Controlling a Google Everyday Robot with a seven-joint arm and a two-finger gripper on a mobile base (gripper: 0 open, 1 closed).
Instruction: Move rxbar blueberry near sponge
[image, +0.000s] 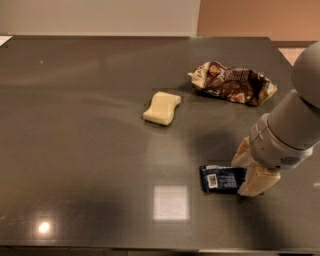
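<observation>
The rxbar blueberry, a flat navy wrapper with a white barcode patch, lies flat on the dark table at the front right. My gripper is down at the bar's right end. One cream finger stands at the bar's far edge and the other at its near edge, closed in against it. The sponge, a pale cream block with wavy sides, lies near the table's middle, up and to the left of the bar and well apart from it.
A wrinkly brown-and-white snack bag lies at the back right, behind my arm. The table's front edge runs well below the bar. A bright light reflection shows on the tabletop left of the bar.
</observation>
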